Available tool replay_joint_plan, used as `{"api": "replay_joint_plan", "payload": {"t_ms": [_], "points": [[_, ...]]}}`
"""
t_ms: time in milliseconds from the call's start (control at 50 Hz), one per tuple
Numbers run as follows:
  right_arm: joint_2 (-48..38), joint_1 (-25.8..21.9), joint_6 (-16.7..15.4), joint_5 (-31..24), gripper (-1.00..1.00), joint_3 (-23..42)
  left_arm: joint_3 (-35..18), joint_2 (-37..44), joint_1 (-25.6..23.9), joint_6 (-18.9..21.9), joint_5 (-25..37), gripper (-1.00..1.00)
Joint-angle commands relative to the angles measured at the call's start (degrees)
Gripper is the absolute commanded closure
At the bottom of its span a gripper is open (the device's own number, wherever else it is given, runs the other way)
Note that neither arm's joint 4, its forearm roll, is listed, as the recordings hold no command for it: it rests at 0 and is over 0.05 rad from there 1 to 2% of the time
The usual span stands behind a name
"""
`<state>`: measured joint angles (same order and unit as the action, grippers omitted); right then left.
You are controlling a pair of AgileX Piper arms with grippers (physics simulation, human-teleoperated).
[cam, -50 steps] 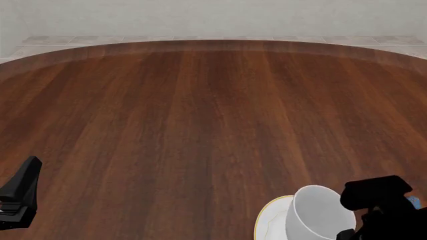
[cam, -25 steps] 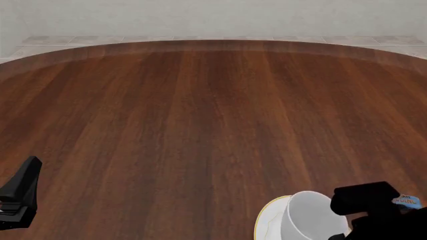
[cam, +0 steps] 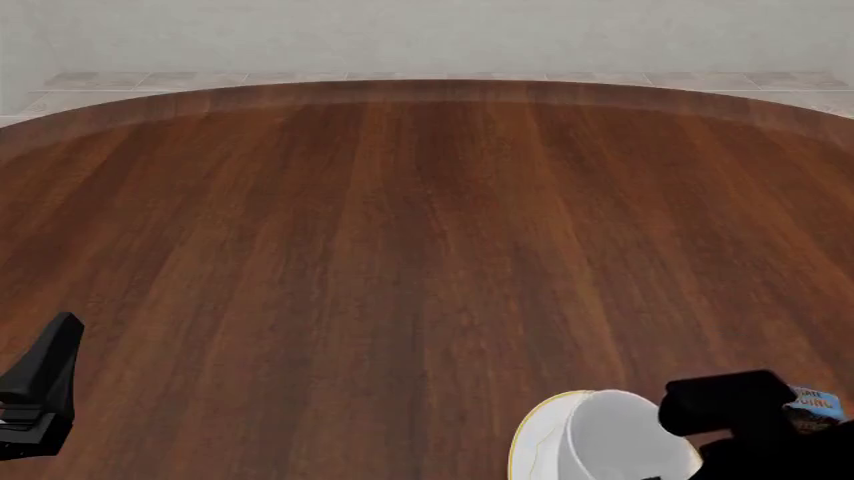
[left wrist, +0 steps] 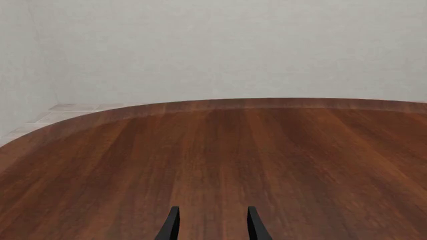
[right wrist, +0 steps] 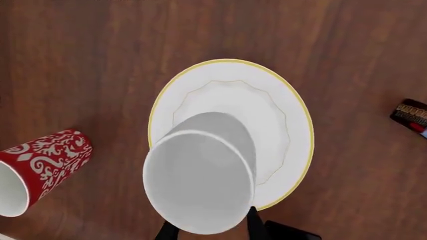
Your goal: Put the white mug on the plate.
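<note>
White mug [right wrist: 199,182] was at the plate [right wrist: 280,125] at the near right corner of the worktop [cam: 400,250], mouth up, let go by the right tool [right wrist: 208,227]. We saw, in the right wrist view, the two dark fingertips [right wrist: 253,222] wide apart by the mug's near side, not gripping it. We judged the mug upright, though its rim sat off-centre toward the plate's near edge while its body narrowed toward the plate's middle; whether the base touched the plate we could not tell. The handle was not visible to us in any view.

In the front view the right arm [cam: 747,420] covered the mug's right side, and only the left arc of the gold-rimmed plate showed beside it. We took the placing step to be nearly done: what remained, in our judgement, was at least to draw the open right tool away from the mug.

A red patterned cup [right wrist: 40,170] stood upright just beside the plate, and a small dark box [right wrist: 410,116] sat apart on the other side; neither touched the plate. The left tool [left wrist: 210,225] waited well away over bare wood, its fingers parted and holding nothing
</note>
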<state>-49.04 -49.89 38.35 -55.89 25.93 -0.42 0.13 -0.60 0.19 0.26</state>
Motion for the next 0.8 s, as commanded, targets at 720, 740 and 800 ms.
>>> {"api": "replay_joint_plan", "payload": {"t_ms": [720,740,800], "points": [[6.1,1.6,-2.1,-8.8,-1.00,4.0,0.4,0.0,0.0,0.0,-0.4,-1.00],[6.4,1.8,-2.3,-9.2,-1.00,4.1,0.4,0.0,0.0,0.0,-0.4,-1.00],[7.5,2.2,-2.7,-10.2,-1.00,4.5,0.4,0.0,0.0,0.0,-0.4,-1.00]]}}
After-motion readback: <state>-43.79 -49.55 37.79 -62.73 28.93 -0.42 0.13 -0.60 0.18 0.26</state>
